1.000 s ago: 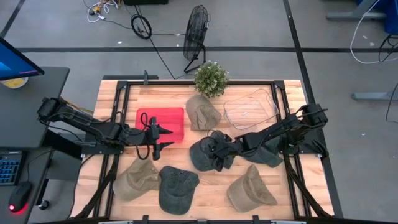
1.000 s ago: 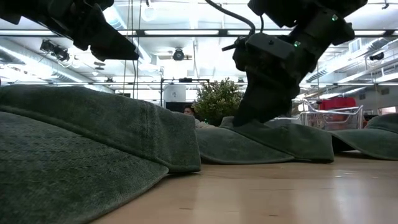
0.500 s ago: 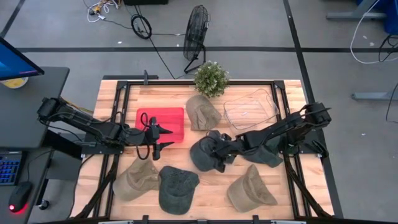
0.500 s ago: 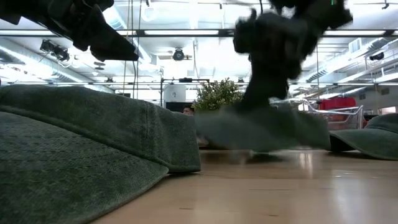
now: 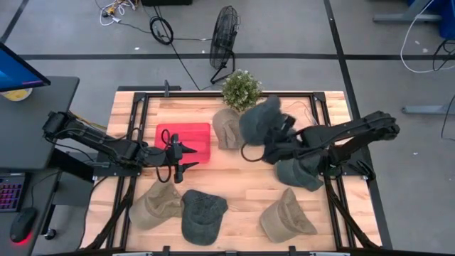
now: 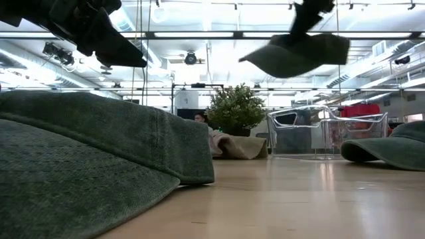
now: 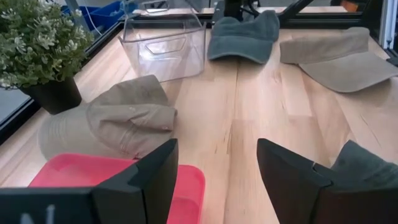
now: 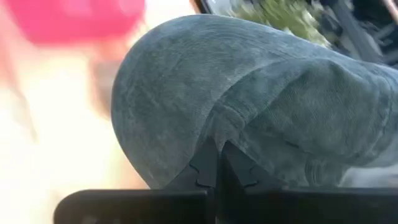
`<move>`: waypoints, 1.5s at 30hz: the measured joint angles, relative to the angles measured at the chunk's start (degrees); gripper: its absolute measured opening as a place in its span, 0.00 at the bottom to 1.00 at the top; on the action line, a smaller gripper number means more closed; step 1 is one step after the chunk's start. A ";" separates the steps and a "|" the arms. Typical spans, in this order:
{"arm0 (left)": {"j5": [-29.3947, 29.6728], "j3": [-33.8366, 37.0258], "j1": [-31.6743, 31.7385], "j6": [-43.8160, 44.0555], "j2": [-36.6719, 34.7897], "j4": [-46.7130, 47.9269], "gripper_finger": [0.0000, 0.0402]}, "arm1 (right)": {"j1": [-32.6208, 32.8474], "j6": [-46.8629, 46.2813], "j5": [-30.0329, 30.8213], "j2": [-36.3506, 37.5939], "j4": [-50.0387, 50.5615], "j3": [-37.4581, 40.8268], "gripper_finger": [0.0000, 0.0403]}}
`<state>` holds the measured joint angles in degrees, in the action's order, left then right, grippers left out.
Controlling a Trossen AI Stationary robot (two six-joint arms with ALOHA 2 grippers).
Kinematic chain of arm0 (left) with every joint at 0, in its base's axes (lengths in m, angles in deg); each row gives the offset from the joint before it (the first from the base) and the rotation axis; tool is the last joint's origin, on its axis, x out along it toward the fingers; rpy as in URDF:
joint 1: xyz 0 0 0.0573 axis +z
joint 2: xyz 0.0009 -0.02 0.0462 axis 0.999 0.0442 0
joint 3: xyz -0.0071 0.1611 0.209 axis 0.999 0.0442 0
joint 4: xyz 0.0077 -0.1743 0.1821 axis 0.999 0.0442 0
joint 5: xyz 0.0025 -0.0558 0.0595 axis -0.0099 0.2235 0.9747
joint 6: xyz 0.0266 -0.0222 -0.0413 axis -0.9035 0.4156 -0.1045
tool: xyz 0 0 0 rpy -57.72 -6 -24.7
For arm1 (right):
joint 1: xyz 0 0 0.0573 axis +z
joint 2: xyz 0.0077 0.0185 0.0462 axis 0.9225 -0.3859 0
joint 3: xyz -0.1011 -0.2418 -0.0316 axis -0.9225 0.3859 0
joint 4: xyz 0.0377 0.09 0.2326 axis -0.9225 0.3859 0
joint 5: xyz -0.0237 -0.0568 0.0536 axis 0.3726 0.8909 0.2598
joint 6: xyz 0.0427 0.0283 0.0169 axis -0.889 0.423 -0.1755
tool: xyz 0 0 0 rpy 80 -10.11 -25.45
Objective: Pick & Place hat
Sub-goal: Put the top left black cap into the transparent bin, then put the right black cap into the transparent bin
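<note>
A dark grey-green hat (image 5: 259, 119) hangs in the air over the table's far middle, between a tan hat (image 5: 229, 129) and a clear bin (image 5: 287, 126). My right gripper (image 8: 216, 167) is shut on it. In the low view the hat (image 6: 299, 54) floats high above the wood, brim toward the left. My left gripper (image 5: 193, 156) waits open at the right edge of the red tray (image 5: 186, 136), holding nothing. My right gripper pinches a fold of the hat's crown cloth (image 8: 219, 134) between its two shut fingers. It comes at the hat from above in the low view. The hat hangs below the fingers, lifted clear of the table and tilted.
Other hats lie on the table: a dark one (image 5: 299, 173) under the right arm, a tan one (image 5: 285, 216), a dark one (image 5: 202, 215) and a tan one (image 5: 154, 205) along the near edge. A potted plant (image 5: 242, 89) stands at the far edge.
My right gripper has taken hold of the dark hat in the table's middle, raised it clear of the wood and carried it toward the far edge, up beside the clear bin. The hat has tilted as it rose.
</note>
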<state>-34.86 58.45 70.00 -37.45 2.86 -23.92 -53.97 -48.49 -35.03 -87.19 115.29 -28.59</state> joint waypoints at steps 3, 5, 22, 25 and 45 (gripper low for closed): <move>-0.01 0.00 -0.01 0.00 0.00 0.00 0.55 | -1.98 -0.12 -0.24 0.63 3.94 2.51 0.01; -0.01 0.00 0.00 0.02 0.00 0.01 0.55 | -3.59 0.14 -0.41 0.63 5.66 4.68 0.01; -0.01 0.00 -0.01 1.11 0.00 0.00 0.55 | -12.82 5.27 -10.23 0.48 -7.11 21.63 0.01; 0.01 0.00 -0.01 1.11 0.00 0.00 0.55 | -13.21 7.57 -14.33 0.48 -11.12 23.66 0.02; 0.03 -0.02 0.01 1.10 0.00 -0.02 0.55 | -14.42 4.41 -13.89 0.46 -11.86 23.78 0.43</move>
<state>-34.83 58.43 70.01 -36.35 2.86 -23.94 -68.38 -44.08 -48.92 -86.74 103.43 -4.81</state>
